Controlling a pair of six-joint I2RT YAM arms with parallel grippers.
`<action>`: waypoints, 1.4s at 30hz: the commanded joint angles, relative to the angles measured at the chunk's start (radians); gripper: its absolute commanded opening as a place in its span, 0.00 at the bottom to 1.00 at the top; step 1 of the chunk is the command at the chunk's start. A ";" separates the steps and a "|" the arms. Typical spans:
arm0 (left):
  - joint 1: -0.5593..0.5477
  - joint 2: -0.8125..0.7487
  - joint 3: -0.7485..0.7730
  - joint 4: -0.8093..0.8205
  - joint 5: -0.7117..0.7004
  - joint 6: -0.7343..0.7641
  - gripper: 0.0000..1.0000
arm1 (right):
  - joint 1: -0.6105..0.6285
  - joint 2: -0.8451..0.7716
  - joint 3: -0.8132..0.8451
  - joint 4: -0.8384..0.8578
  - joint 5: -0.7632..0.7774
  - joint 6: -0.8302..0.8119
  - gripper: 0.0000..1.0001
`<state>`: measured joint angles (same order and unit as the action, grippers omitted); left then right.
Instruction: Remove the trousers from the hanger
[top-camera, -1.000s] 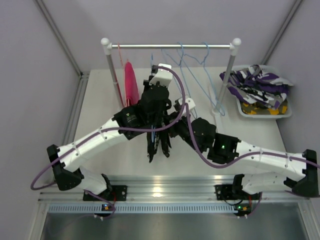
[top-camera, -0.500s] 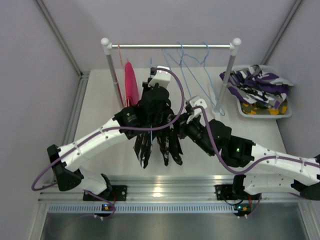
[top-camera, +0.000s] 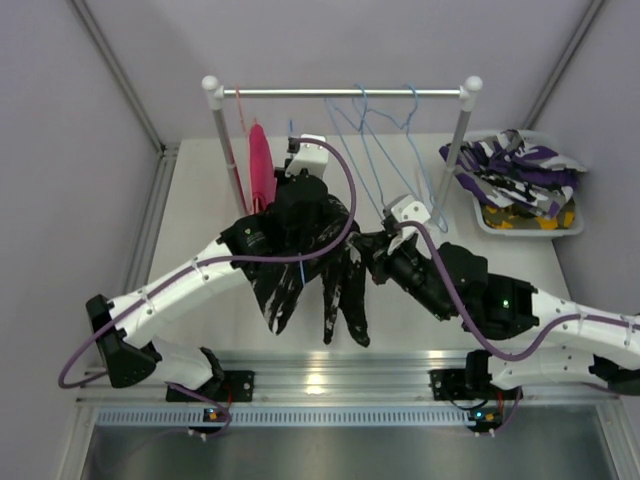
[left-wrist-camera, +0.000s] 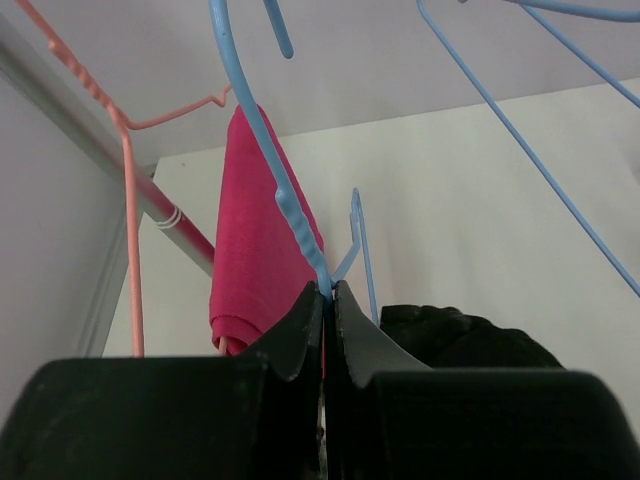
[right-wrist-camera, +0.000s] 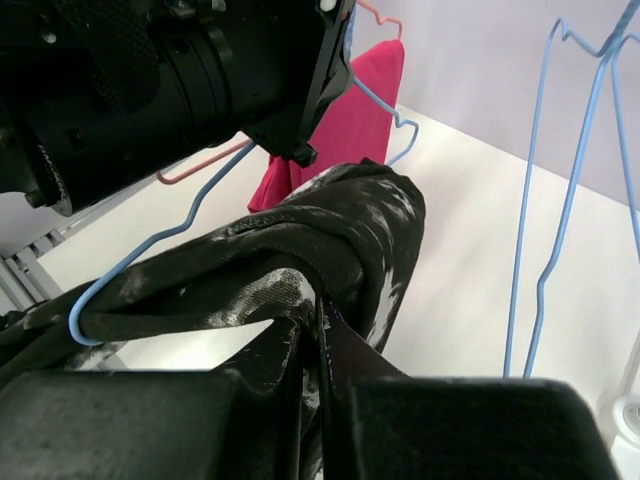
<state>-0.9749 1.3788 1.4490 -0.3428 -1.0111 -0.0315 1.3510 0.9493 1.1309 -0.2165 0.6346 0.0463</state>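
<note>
Black trousers with white print (top-camera: 340, 292) hang over a blue hanger (right-wrist-camera: 150, 240) in front of the rail. My left gripper (left-wrist-camera: 328, 288) is shut on the hanger's wire (left-wrist-camera: 275, 170) just below its hook. At the trousers' right side my right gripper (right-wrist-camera: 318, 312) is shut on a fold of the black cloth (right-wrist-camera: 330, 225), and it shows from above (top-camera: 368, 250). Plain pink trousers (top-camera: 262, 165) hang on a pink hanger (left-wrist-camera: 130, 200) at the rail's left end.
The rail (top-camera: 340, 92) on two white posts carries several empty blue hangers (top-camera: 378, 140). A white tray (top-camera: 500, 228) at the back right holds purple and yellow camouflage trousers (top-camera: 520, 170). Purple walls close in the sides and the back.
My right gripper has drawn to the right with the black cloth, spreading the trousers' legs apart along the hanger. The left arm has shifted slightly left and down with the hanger.
</note>
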 joint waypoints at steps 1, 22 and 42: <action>0.019 -0.043 -0.013 0.005 -0.018 0.008 0.00 | 0.014 -0.098 0.115 0.071 0.079 -0.023 0.00; 0.024 -0.083 -0.076 0.010 -0.026 0.012 0.00 | 0.025 -0.265 -0.040 -0.013 0.028 0.099 0.00; 0.025 -0.095 -0.111 0.030 -0.040 0.012 0.00 | 0.023 -0.498 0.134 -0.328 0.048 0.021 0.00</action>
<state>-0.9535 1.3155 1.3403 -0.3244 -1.0298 -0.0353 1.3663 0.4984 1.1702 -0.5793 0.6731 0.0975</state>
